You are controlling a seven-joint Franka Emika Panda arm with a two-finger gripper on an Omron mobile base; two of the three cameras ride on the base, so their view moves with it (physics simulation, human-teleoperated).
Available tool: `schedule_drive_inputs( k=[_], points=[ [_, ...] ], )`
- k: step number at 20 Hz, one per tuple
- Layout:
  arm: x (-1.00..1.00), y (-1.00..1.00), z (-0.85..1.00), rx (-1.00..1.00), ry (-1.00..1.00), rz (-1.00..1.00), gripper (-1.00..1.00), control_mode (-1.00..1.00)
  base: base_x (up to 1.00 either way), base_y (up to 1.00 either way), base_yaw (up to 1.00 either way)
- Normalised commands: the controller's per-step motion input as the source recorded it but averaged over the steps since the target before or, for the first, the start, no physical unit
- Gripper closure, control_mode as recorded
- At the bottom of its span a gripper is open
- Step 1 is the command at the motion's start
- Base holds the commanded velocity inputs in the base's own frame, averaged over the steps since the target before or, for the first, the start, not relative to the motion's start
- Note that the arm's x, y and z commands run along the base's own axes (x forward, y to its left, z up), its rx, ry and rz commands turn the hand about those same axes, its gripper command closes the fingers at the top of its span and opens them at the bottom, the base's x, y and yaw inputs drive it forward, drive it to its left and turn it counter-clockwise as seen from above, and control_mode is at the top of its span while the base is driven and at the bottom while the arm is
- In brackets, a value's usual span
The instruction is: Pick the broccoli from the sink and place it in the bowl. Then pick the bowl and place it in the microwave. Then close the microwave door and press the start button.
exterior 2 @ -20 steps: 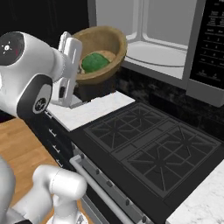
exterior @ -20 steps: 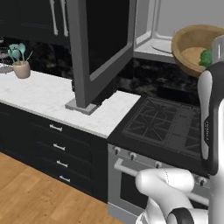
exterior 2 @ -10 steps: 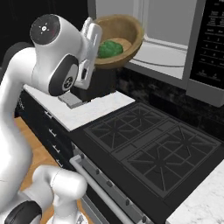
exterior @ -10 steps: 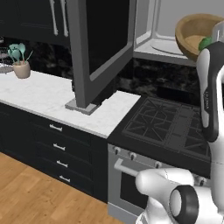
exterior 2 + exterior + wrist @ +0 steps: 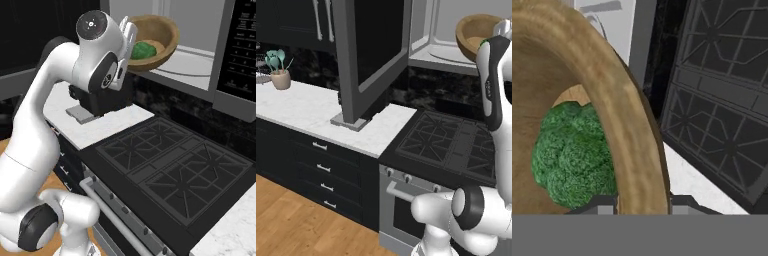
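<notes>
At microwave (image 5: 200, 60) mouth | claw (image 5: 643, 202) grips bowl (image 5: 155, 37) rim | broccoli (image 5: 572, 155) inside

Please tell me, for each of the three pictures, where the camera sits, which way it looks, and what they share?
Left base view: behind the arm, left; faces the microwave door and stove; white arm at right.
Right base view: behind, right; faces the microwave; arm at left.
Hand view: on the hand, along the fingers clamping the rim.
Shared: the bowl, the broccoli.

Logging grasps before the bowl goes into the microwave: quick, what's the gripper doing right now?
Gripper: closed on the rim of the wooden bowl, which holds the broccoli.
</notes>
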Motion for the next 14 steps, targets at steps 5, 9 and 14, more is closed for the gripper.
schedule_drive_inputs(
  k=[5, 9, 14],
  points=[
    [0.69, -0.24, 0.0, 0.0, 0.0, 0.0, 1.0, -1.0, 0.0, 0.0, 0.0],
    [0.58, -0.34, 0.0, 0.01, 0.0, 0.0, 1.0, -1.0, 0.0, 0.0, 0.0],
    [0.62, -0.19, -0.07, 0.0, 0.0, 0.0, 1.0, -1.0, 0.0, 0.0, 0.0]
  ],
)
